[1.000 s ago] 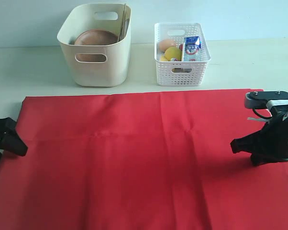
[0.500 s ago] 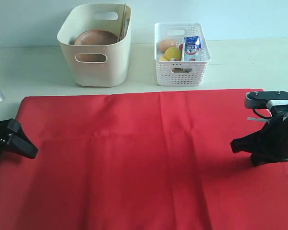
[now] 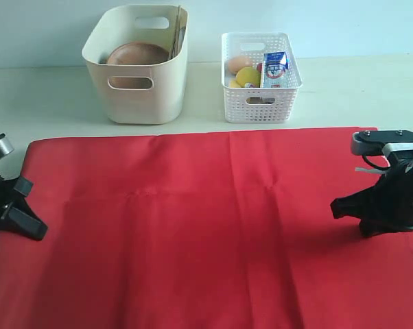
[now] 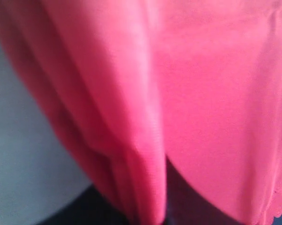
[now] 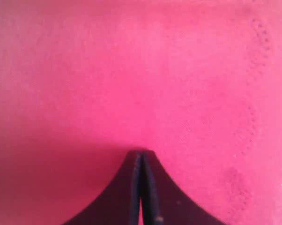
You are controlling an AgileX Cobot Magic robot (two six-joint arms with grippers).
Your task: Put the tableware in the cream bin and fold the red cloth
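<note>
L gripper (image 3: 33, 227): at left edge of red cloth (image 3: 206, 226), low over table (image 3: 55, 103). In left wrist view, pinched on a raised ridge of fabric; fingers themselves mostly hidden by cloth. Scalloped hem (image 4: 278, 206) visible in that view.

R gripper (image 3: 338, 205): over right side of cloth, jaws pressed together, tips down at fabric. Seen likewise in right wrist view (image 5: 141, 157); no fabric is caught between them.

Edges / clearance:
- Cloth spread nearly flat, covers most of near table; near edge runs out of frame.
- Far edge straight, w/ strip of bare table between it and both containers.
- Far-right corner just behind R arm.
- Centre of cloth unobstructed between the two grippers, which are well apart.

Containers:
- Cream bin (image 3: 141, 103): far left, upright, apart from cloth. Holds brown wooden plate (image 3: 136, 53) tilted inside; chopsticks (image 3: 177, 31) leaning at right inner wall. Other contents not visible.
- White lattice basket (image 3: 261, 103): just right of bin, not touching. Holds milk carton (image 3: 275, 68) upright, lemon (image 3: 248, 75), egg (image 3: 237, 64).
</note>
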